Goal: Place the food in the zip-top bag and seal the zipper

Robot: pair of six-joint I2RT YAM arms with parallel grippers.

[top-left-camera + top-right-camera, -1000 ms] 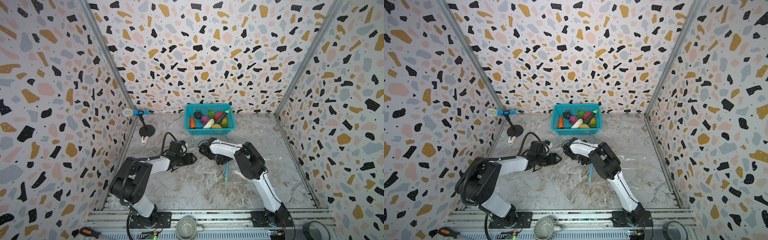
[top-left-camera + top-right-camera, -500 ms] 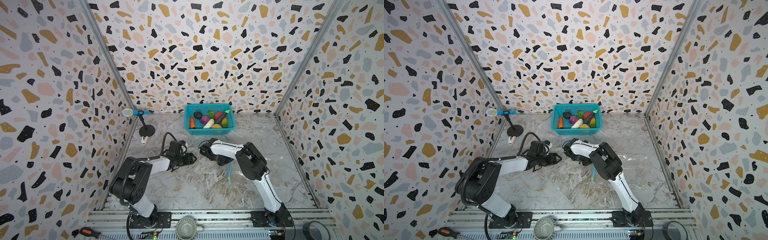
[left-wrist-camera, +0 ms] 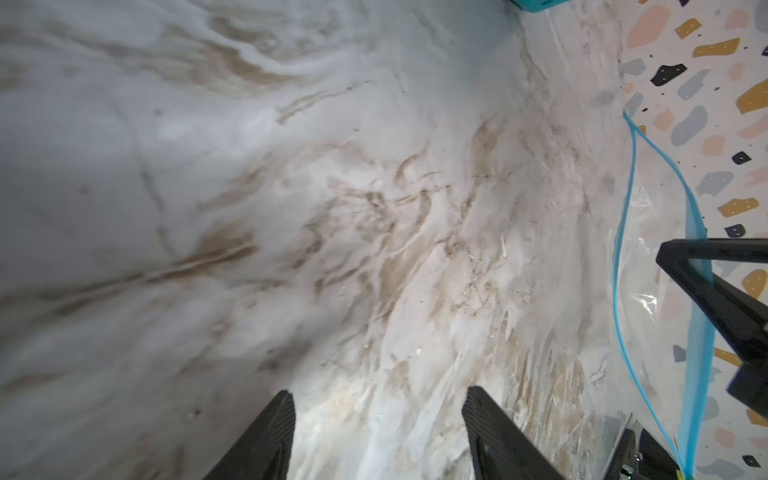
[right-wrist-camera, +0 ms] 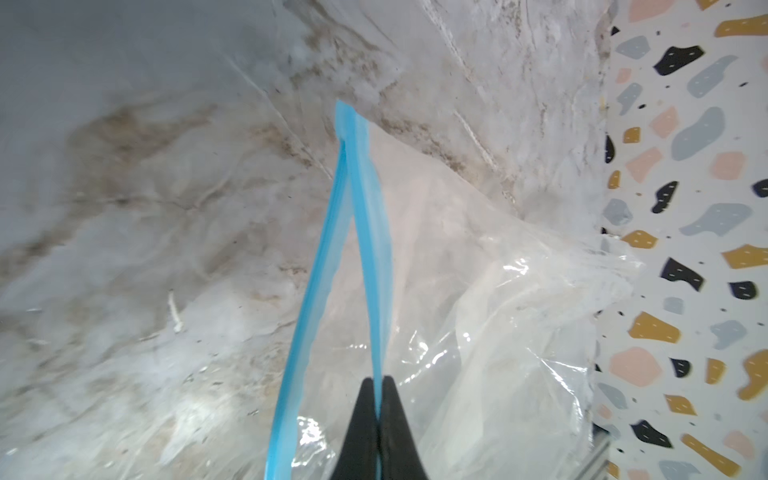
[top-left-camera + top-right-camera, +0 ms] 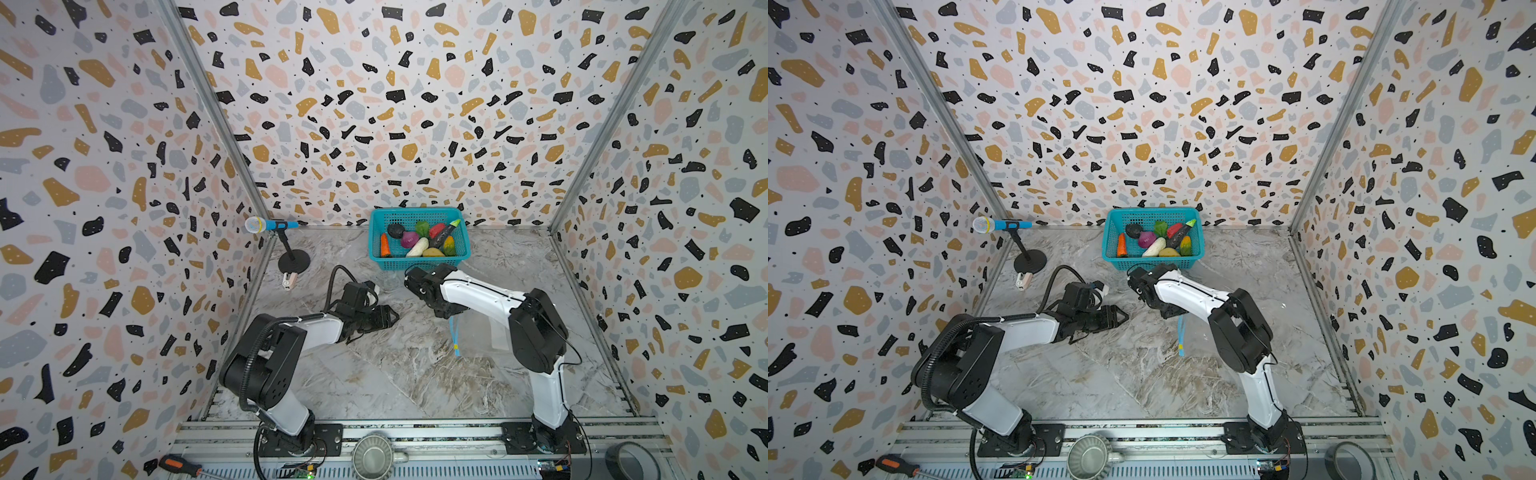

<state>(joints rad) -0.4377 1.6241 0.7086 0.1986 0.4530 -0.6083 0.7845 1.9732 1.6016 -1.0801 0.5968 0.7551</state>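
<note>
the clear, crinkly zip-top bag (image 4: 478, 332) showed its blue zipper (image 4: 365, 187) parted. the right pincer (image 4: 377, 382) pinched one strip; the left pincer (image 3: 378, 399) gaped empty.

food (image 5: 417, 246) in basket (image 5: 419, 262) | zip-top bag (image 5: 478, 332) on worktop (image 5: 395, 374), in front of basket, a bit right | microphone stand (image 5: 293, 259) left of basket

The walls (image 5: 374, 104) carry a terrazzo pattern: black, ochre, pink and grey flecks on white. The surface (image 5: 395, 374) is grey-white marble with brown veins. The basket (image 5: 411, 216) is teal, the carrot (image 5: 385, 245) orange, the radish (image 5: 417, 247) white. The zip-top bag (image 4: 498, 332) is clear, its zipper (image 4: 376, 216) light blue.
</note>
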